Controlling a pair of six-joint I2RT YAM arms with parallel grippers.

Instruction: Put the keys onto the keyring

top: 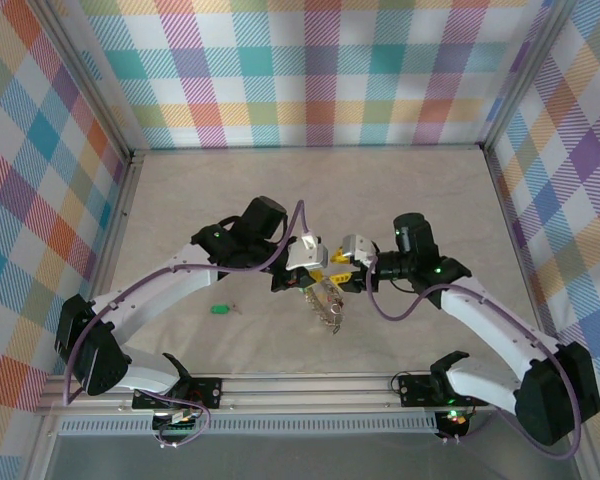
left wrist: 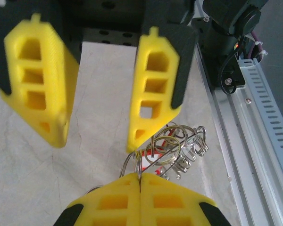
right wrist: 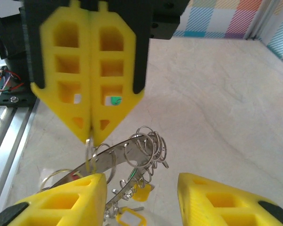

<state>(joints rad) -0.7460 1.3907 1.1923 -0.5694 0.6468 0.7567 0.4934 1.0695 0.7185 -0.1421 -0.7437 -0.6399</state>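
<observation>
**Beige table point(top: 400, 190): keyring point(top: 325, 300) held, one key loose**

Pinched shut on the keyring's wire, the left gripper point(right wrist: 90, 134) holds it. The right gripper point(left wrist: 95, 141) is part open, empty just beside the keyring. Left of the keyring, well apart, lies a green-tagged key point(top: 220, 309), likely the next pickup.

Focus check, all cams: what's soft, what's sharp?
Left wrist: the left gripper is blurred up close, the keyring sharp. Right wrist: the right gripper is soft, the keyring crisp, the plaid wall hazy. Top external: even light, no glare.
</observation>
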